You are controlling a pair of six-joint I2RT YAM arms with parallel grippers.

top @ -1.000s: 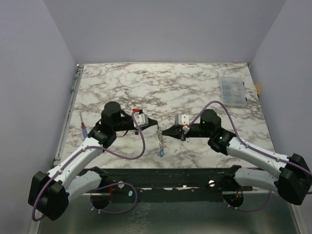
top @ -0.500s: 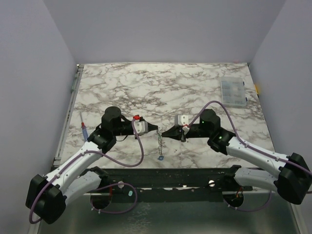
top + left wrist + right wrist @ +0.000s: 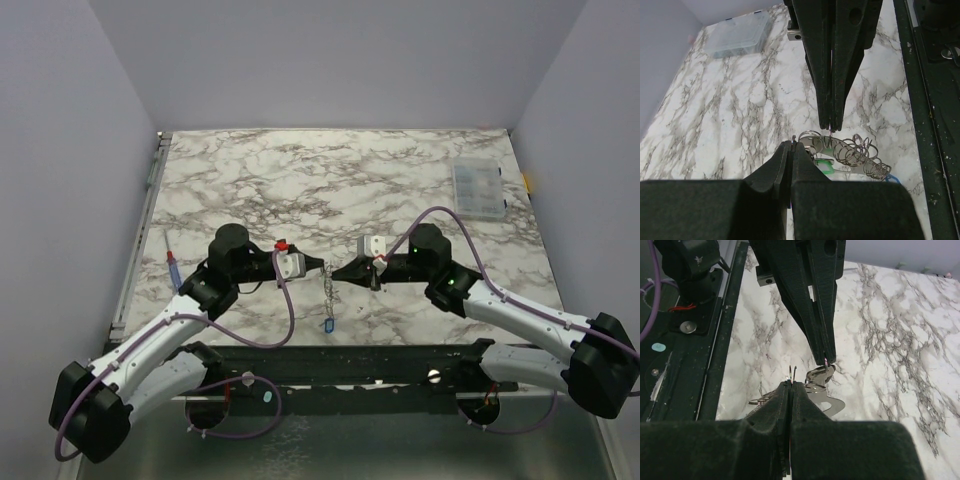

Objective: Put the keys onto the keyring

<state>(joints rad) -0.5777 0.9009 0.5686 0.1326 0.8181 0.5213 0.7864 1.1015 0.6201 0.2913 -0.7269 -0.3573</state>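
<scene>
Left pincer [image 3: 320, 265]: pressed together, its tips pinching the thin wire of the keyring [image 3: 811, 136]; it points toward the right arm.
Right pincer [image 3: 337, 271]: pressed together too, nipping the same keyring from the opposite side; the two sets of tips almost meet over the middle of the desk [image 3: 300, 180].
Keyring: held between both pincers near the front of the desk, its wire coils showing between the tips in both wrist views.
Chain [image 3: 327, 292]: runs from the ring toward the near edge.
Blue key [image 3: 328, 324]: at the far end of the chain.
Green key [image 3: 824, 165]: just under the ring, beside the chain's coils.
Clear box [image 3: 476, 190]: far right of the desk, well apart.
Pen-like tool [image 3: 172, 262]: at the left edge.
</scene>
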